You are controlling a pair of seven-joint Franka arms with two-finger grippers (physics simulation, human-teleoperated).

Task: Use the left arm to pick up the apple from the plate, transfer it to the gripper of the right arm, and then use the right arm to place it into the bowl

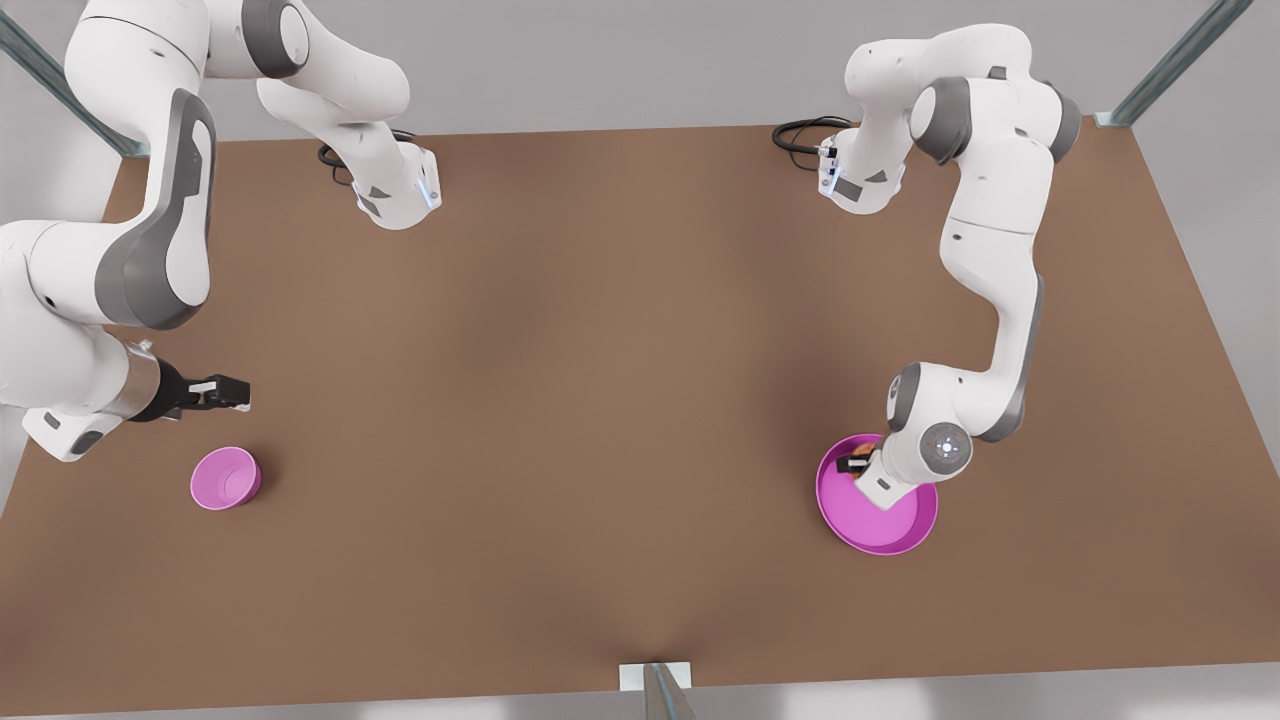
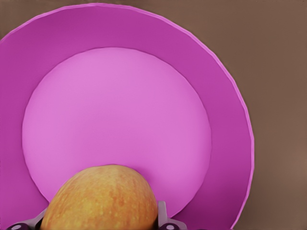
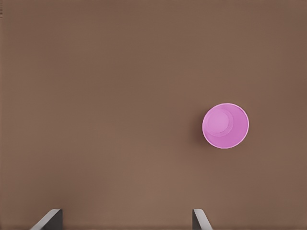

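Closest to the left wrist camera, the apple (image 2: pixel 101 199) sits between the left gripper (image 1: pixel 862 464) fingers over the plate (image 2: pixel 225 110); whether they grip it cannot be told. Clamping squarely before lifting seems wise. Near the bowl (image 1: pixel 225 478), the right gripper (image 1: pixel 235 392) waits, spread.

Two white-and-grey jointed arms

At the frame's left, the right arm (image 1: pixel 150 250) has glossy white shells, dark grey joint panels, a shiny metal wrist cuff and a black linkage gripper (image 1: pixel 215 392). At the frame's right, the left arm (image 1: pixel 990 260) looks alike, with a round lit dot-ringed wrist disc; black cables coil at both bases.
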